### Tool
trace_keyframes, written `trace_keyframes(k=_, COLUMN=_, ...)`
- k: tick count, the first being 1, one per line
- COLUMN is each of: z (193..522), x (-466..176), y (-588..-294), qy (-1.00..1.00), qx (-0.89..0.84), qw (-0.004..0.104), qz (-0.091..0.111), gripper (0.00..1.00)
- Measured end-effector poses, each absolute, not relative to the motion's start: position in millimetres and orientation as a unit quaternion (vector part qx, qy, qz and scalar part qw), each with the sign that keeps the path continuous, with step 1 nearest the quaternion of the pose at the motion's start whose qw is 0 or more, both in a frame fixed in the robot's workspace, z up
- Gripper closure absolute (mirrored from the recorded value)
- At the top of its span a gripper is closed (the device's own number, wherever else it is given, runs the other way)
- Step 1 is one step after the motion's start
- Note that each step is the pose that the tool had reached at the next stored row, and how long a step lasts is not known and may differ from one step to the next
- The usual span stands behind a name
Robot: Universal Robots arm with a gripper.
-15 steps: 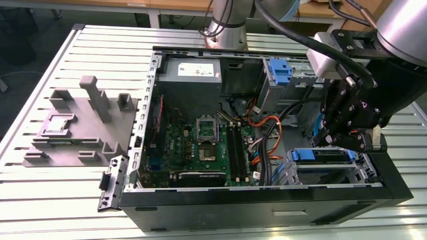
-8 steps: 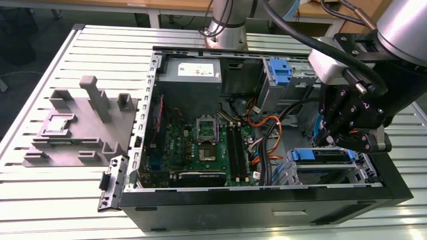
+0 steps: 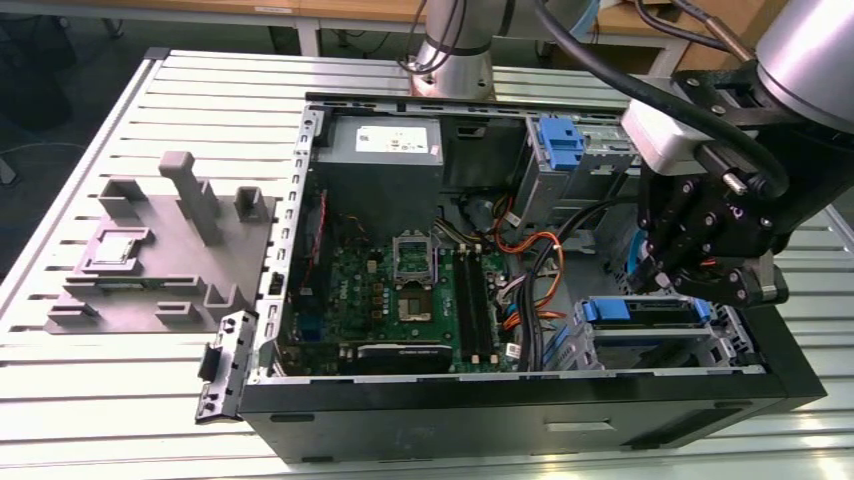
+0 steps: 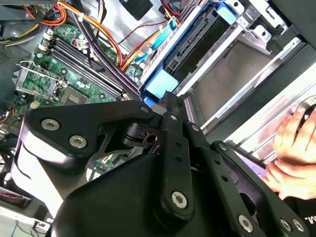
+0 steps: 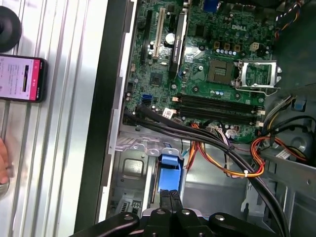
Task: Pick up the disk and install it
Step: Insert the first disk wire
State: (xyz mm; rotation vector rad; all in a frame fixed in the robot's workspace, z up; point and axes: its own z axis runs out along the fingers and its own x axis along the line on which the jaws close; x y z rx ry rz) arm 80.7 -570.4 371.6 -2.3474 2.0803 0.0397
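Note:
The disk (image 3: pixel 643 312) sits in the metal drive bay (image 3: pixel 721 345) at the front corner of the open computer case, on the exterior view's right. Its blue carrier (image 5: pixel 169 164) frames it, and the second wrist view shows the blue carrier (image 4: pixel 157 88) edge-on in the bay. My gripper (image 3: pixel 663 290) hangs right over it. Both black fingers (image 5: pixel 171 197) are pressed together, shut with nothing between them. Their tips rest at the carrier's blue end tab. The black fingers (image 4: pixel 174 106) in the second wrist view point at that same blue end.
A grey holder block (image 3: pixel 147 250) stands on the slatted table at the exterior view's left. A blue bracket (image 3: pixel 561 140) is fixed to the upper bay. Orange and black cables (image 5: pixel 222 158) run beside the bay, next to the motherboard (image 3: pixel 414 280). A phone (image 5: pixel 22 78) and a person's hand (image 4: pixel 291 148) lie beside the case.

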Motion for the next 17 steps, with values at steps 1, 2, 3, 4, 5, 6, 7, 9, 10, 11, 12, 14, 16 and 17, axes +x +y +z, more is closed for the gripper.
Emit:
trace_keyframes(k=1, z=371.7, x=81.1, y=-570.4, qy=0.663, qx=-0.749, qw=0.002, qz=0.013, gripper=0.9)
trace_keyframes(k=2, z=371.7, x=81.2, y=-570.4, qy=0.663, qx=-0.749, qw=0.002, qz=0.013, gripper=0.9)
trace_keyframes(k=3, z=371.7, x=81.2, y=-570.4, qy=0.663, qx=-0.749, qw=0.002, qz=0.013, gripper=0.9)
trace_keyframes(k=4, z=371.7, x=81.6, y=-570.4, qy=0.662, qx=-0.749, qw=0.002, qz=0.013, gripper=0.9)
trace_keyframes(k=5, z=371.7, x=82.2, y=-570.4, qy=0.662, qx=-0.749, qw=0.002, qz=0.013, gripper=0.9)
trace_keyframes(k=6, z=371.6, x=82.2, y=-570.4, qy=0.662, qx=-0.749, qw=0.002, qz=0.013, gripper=0.9)
trace_keyframes(k=7, z=371.7, x=82.2, y=-570.4, qy=0.662, qx=-0.749, qw=0.002, qz=0.013, gripper=0.9)
trace_keyframes(k=9, z=371.7, x=82.3, y=-570.4, qy=0.662, qx=-0.749, qw=0.002, qz=0.013, gripper=0.9)
trace_keyframes(k=10, z=371.7, x=82.3, y=-570.4, qy=0.662, qx=-0.749, qw=0.002, qz=0.013, gripper=0.9)
trace_keyframes(k=11, z=371.7, x=82.3, y=-570.4, qy=0.662, qx=-0.749, qw=0.002, qz=0.013, gripper=0.9)
trace_keyframes(k=12, z=371.7, x=82.3, y=-570.4, qy=0.662, qx=-0.749, qw=0.002, qz=0.013, gripper=0.9)
trace_keyframes(k=14, z=371.7, x=82.3, y=-570.4, qy=0.662, qx=-0.749, qw=0.002, qz=0.013, gripper=0.9)
trace_keyframes(k=16, z=371.7, x=82.3, y=-570.4, qy=0.662, qx=-0.75, qw=0.002, qz=0.013, gripper=0.9)
trace_keyframes(k=17, z=371.7, x=82.3, y=-570.4, qy=0.661, qx=-0.751, qw=0.002, qz=0.013, gripper=0.9)
